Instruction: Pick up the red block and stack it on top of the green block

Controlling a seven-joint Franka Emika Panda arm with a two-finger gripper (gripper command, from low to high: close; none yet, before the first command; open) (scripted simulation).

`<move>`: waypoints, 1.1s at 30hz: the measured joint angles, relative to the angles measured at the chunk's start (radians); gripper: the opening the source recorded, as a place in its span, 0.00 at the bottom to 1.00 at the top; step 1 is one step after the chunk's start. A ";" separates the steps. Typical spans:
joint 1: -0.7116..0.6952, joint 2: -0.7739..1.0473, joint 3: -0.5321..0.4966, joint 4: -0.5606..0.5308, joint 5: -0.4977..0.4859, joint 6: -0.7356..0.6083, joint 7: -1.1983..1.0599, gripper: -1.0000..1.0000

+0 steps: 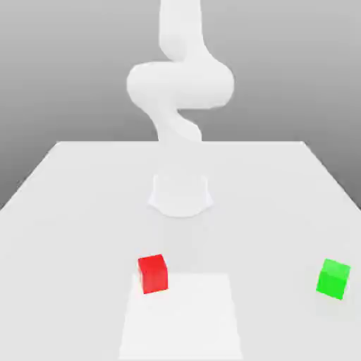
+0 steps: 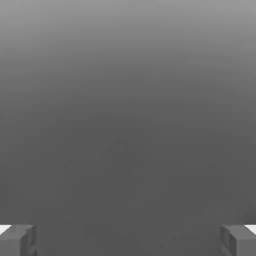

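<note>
On the tabletop [image 1: 84, 183], toward the exterior view's left, sits the one red block [image 1: 152, 273], untouched; the one green block [image 1: 333, 278] lies well apart, near the exterior view's right edge, with nothing on it. So no step looks done: reaching, grasping, lifting and stacking all remain. The single arm [image 1: 180, 84] rises behind them, its pincer [image 2: 128, 240] spread wide and empty.

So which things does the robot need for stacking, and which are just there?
Needed for the job:
- the red block, sitting on the table
- the green block, off toward the exterior view's right, apart from the red one
- the gripper, open with nothing between its fingers

Just there:
- the table
- the paler square patch on the table, beside the red block
</note>
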 joint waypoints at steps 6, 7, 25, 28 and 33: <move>-0.085 0.167 0.043 -0.153 0.044 0.126 0.235 0.50; -0.099 0.194 0.052 -0.178 0.050 0.147 0.274 0.50; -0.303 0.699 0.161 -0.559 0.000 0.540 0.990 0.50; -0.293 0.809 0.128 -0.546 -0.090 0.632 1.057 0.50; -0.223 0.908 0.045 -0.532 -0.147 0.717 1.100 0.00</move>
